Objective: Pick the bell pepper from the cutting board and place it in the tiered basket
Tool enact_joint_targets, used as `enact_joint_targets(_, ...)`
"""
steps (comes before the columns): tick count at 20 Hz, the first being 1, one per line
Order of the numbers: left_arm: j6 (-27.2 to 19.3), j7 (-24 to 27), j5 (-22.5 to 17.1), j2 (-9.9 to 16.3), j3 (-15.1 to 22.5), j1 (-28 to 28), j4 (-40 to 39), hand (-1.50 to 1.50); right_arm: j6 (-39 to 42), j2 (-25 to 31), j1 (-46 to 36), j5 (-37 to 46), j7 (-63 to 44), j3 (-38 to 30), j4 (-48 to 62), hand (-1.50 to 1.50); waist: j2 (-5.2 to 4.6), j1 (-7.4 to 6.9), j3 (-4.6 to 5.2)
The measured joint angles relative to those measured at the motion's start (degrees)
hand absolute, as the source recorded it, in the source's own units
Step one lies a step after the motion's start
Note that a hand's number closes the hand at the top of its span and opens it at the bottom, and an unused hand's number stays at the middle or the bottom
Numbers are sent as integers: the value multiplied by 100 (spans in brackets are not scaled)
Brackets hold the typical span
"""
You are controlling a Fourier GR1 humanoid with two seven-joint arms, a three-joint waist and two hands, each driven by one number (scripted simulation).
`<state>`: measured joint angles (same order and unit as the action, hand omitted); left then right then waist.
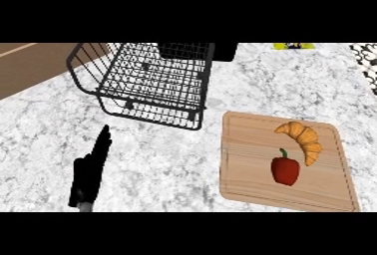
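Observation:
A red bell pepper (285,170) with a dark green stem lies on the wooden cutting board (250,179) at the right of the counter. The black wire tiered basket (151,82) stands at the back, left of the board. My left hand (90,174) rests at the lower left, fingers straight and pointing away, well apart from the pepper and below the basket. The right hand does not show in the head view.
A golden croissant (303,139) lies on the board just above and right of the pepper. The counter is white marble; a brown wooden surface (29,64) lies beyond its far left edge. A yellow object (294,46) peeks in at the top right.

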<state>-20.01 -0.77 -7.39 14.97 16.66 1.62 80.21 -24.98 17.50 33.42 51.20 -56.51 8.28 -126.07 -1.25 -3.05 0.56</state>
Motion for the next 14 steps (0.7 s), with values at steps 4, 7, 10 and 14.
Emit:
enact_joint_targets(4, 32, -7, 8, -1, -9, -10, -31, 0, 739, -352, -699, 1003, -655, 358, 73, -150, 23, -16, -12)
enact_joint_targets(7, 37, 15, 12, -34, -18, -18, -73, 0, 1250, -687, -1209, 1582, -951, 592, 378, -150, 38, -4, -20)
enact_joint_targets(10, 31, -30, 16, -43, -37, -37, -91, 0, 1684, -1055, -1604, 1917, -1140, 692, 705, -150, 51, 29, -28)
enact_joint_targets(14, 37, 61, 9, -80, -96, -49, -186, 0, 2217, -1450, -2150, 2158, -1291, 673, 1090, -150, 74, 92, -40)
